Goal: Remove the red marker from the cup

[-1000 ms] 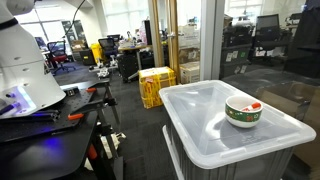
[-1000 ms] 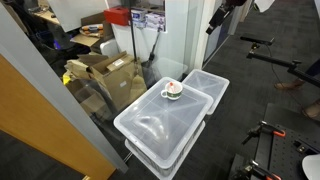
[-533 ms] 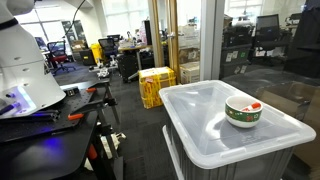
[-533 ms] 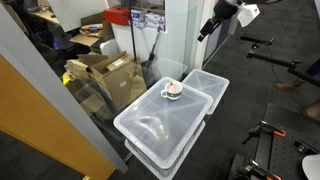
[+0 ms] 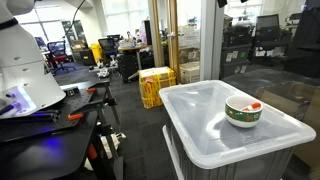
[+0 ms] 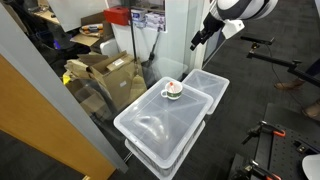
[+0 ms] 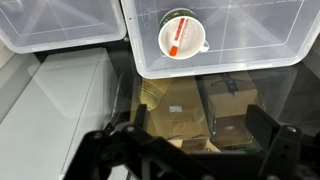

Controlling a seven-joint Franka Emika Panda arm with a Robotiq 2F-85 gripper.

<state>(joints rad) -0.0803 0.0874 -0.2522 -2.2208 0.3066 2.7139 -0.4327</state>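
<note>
The cup [image 5: 241, 113] is a low white mug with a dark green band; it stands on a clear plastic bin lid [image 5: 205, 135]. It also shows in the other exterior view [image 6: 173, 91] and from above in the wrist view [image 7: 184, 37]. The red marker [image 5: 254, 105] lies inside it, leaning on the rim, and shows as a red-orange stick in the wrist view [image 7: 176, 38]. My gripper [image 6: 197, 40] hangs high in the air, well above and beside the cup. In the wrist view its two dark fingers are spread wide with nothing between them [image 7: 190, 140].
Two clear lidded bins stand side by side [image 6: 160, 128] [image 6: 208, 84]. Cardboard boxes [image 6: 110, 72] sit behind a glass partition next to them. A yellow crate [image 5: 156, 85] and a bench with tools [image 5: 50, 115] stand further off.
My arm has come further into an exterior view from the upper right, and the gripper has moved left and down toward the bins. The cup and marker have not moved.
</note>
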